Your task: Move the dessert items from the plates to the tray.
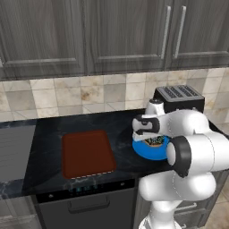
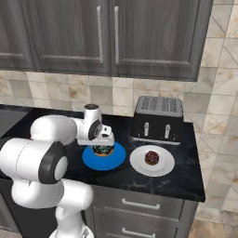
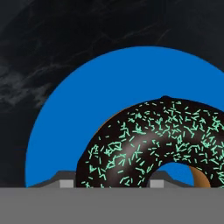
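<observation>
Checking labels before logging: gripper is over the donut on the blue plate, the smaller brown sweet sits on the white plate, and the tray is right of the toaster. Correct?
One error: the tray lies left of the toaster, across the counter, as the left base view shows. The rest holds: the gripper is over the donut on the blue plate, and the smaller sweet sits on the white plate.

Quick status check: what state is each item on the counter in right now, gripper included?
Donut: on the blue plate, fingers either side.
Gripper: low over the donut, jaws apart.
Round sweet: on the white plate, untouched.
Tray: bare.
Toaster: slots empty.
Cabinet doors: shut.
</observation>
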